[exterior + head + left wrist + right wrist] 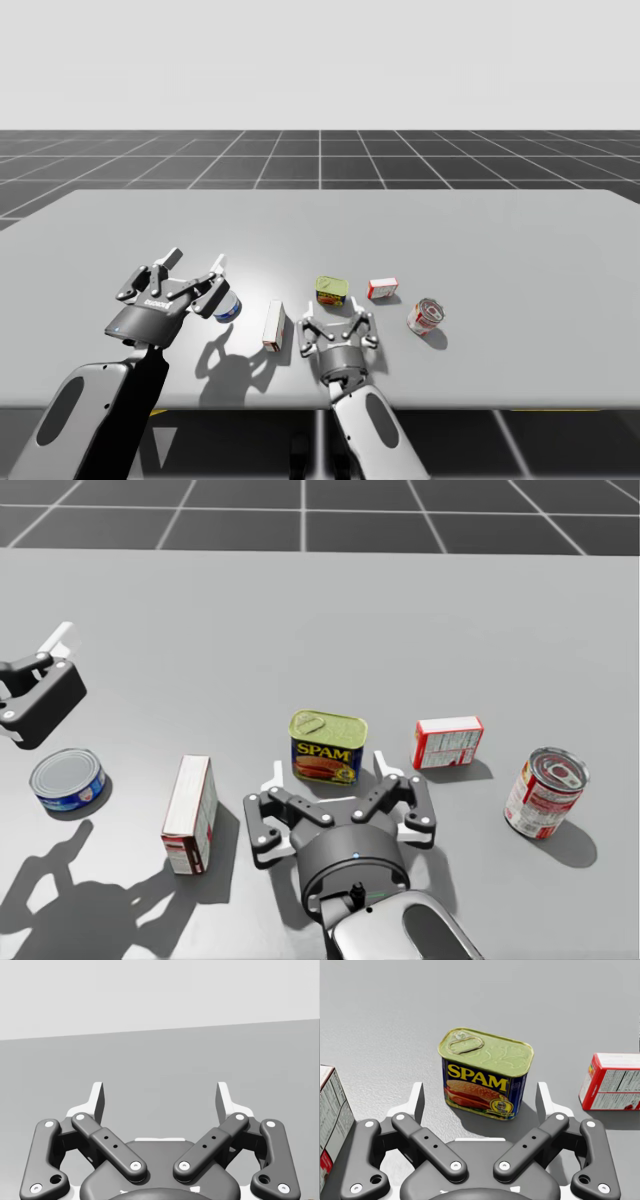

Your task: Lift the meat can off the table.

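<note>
Right gripper (480, 1102) gapes just short of the meat can (486, 1075) — seemingly to straddle it; left gripper (160, 1097), open too, waits well left of it.

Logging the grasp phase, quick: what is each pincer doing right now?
Left pincer: open, empty.
Right pincer: open, meat can at its fingertips, not gripped.

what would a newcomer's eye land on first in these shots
The meat can, blue and rectangular with a greenish lid, stands upright on the table just ahead of the open fingers of my right gripper, which do not touch it. To its left sit a short blue round can and a white box; to its right, a red-and-white box and a red-and-white round can.
</note>
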Robot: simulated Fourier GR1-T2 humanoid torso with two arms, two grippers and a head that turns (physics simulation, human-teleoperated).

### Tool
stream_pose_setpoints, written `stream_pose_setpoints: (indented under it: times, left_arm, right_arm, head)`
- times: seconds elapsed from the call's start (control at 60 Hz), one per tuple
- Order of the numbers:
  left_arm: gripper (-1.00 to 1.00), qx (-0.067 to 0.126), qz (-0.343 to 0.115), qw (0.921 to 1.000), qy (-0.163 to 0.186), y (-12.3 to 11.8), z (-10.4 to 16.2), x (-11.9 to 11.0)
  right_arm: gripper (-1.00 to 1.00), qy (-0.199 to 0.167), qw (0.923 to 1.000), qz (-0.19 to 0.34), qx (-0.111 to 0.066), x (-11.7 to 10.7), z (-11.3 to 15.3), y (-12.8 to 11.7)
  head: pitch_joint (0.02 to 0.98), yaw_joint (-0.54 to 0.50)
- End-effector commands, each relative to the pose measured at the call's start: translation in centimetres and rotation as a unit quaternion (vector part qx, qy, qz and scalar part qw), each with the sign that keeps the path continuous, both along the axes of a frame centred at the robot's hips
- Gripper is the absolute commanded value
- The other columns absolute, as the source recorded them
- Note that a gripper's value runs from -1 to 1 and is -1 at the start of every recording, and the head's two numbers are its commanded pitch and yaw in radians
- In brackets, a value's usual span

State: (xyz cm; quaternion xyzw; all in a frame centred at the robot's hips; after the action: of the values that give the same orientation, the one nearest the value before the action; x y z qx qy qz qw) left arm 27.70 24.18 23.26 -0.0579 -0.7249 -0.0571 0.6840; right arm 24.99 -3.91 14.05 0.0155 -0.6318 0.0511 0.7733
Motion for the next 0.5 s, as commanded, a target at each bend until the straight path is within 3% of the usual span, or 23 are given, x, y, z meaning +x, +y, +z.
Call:
stream_pose_setpoints:
  times: [0.017,0.233,0.383,0.5]
  left_arm:
    - [-1.00,-0.001,0.000,1.0000,0.001,0.0,0.0,0.0]
    - [-1.00,-0.003,0.000,1.0000,0.002,0.0,0.0,0.0]
    - [-1.00,-0.005,0.000,1.0000,0.002,0.0,0.0,0.0]
    - [-1.00,-0.005,-0.001,1.0000,0.002,0.0,0.0,0.0]
  right_arm:
    - [-1.00,0.012,0.9995,-0.028,-0.010,1.6,-1.0,0.4]
    - [-1.00,0.018,0.9985,-0.050,-0.012,3.2,-1.7,1.2]
    - [-1.00,0.028,0.9980,-0.056,0.005,4.2,-1.9,1.6]
    - [-1.00,0.026,0.9978,-0.060,0.008,4.9,-1.8,1.8]
  head:
    - [0.766,-0.03]
    - [0.762,-0.03]
    - [0.760,-0.04]
    - [0.761,-0.04]
